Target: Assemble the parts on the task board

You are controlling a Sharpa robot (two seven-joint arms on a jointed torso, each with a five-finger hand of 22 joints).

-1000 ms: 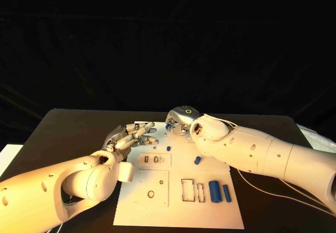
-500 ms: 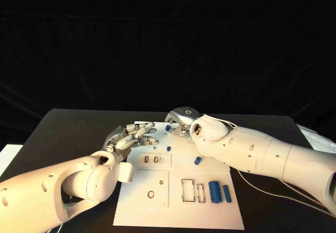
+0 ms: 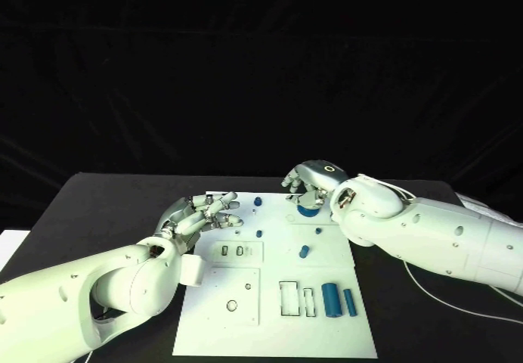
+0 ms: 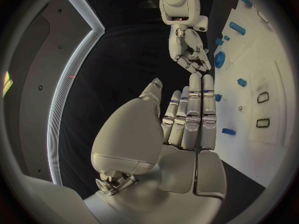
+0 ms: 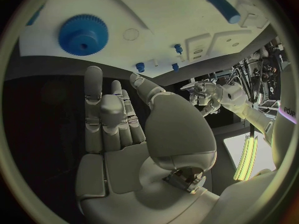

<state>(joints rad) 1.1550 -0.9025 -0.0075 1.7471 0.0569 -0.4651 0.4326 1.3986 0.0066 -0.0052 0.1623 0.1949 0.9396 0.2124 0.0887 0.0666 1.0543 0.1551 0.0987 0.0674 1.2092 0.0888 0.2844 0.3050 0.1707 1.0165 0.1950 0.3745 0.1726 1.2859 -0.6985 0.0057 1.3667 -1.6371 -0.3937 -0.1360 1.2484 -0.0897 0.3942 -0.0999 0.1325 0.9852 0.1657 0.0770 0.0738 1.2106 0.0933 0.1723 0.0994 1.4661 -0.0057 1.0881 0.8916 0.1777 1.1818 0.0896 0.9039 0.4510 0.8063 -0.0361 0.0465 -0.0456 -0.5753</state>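
A: We see the black surface [image 3: 109,204] carrying the white task board [image 3: 246,318]. Both hands are spread, holding nothing.

B: Our left hand [image 3: 202,218] hovers at its left edge, our right hand [image 3: 311,185] by the blue gear [image 3: 308,212]. Two cylinders [image 3: 339,301] and small pegs [image 3: 304,252] lie loose, so most assembly seems left.

Head camera looking down at the task board [image 3: 273,302], wrist cameras close behind each hand, all sharing the board

One white task board [image 3: 327,318]; one blue gear [image 3: 308,212]; two large blue cylinders [image 3: 330,299]; about four small blue pegs [image 3: 305,251]; two hands [image 3: 202,215].
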